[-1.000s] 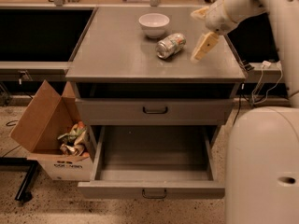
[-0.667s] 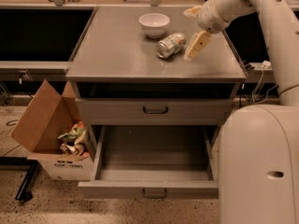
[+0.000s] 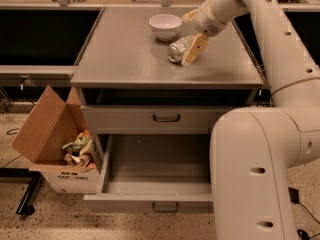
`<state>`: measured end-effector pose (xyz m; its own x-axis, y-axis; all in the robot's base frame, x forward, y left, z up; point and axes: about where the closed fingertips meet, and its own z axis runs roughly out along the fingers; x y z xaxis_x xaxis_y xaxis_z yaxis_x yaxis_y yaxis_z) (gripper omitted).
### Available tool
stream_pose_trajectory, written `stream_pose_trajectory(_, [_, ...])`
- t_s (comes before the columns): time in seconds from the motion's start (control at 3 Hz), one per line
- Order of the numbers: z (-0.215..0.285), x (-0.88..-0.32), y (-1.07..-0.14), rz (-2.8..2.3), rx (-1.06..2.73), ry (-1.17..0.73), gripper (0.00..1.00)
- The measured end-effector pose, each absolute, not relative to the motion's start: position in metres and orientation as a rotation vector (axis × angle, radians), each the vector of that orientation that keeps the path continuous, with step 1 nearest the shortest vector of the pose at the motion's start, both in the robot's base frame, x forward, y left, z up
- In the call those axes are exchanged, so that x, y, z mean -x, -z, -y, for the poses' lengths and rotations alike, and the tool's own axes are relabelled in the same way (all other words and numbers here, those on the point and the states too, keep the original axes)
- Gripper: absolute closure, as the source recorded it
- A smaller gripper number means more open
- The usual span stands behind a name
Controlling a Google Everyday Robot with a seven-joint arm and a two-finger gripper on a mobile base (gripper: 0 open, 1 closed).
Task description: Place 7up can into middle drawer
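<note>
A lab or workshop is showing here: a grey metal worktop is standing on speckled flooring beside a cardboard box of scraps. The robot's tool is hovering near the worktop's middle.

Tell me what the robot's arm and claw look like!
The arm is fat, smooth, creamy-white tubes with rounded joints and small dark dots. Its claw, over the grey tabletop beside the can, has flat pale-yellow fingers.

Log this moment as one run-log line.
phase: pre-grasp | gripper: open, at 7up can | 7up can: on its side on cabinet top, near white bowl | middle drawer: open, can not in it
</note>
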<state>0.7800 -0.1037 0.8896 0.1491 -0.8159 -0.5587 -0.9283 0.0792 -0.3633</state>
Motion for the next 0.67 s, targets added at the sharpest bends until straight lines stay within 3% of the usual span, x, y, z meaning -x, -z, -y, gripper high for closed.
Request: stream_pose_trajectory(0.67, [0.0992, -0.7848, -0.8594, -1.782, 1.768, -0.25, 0.0])
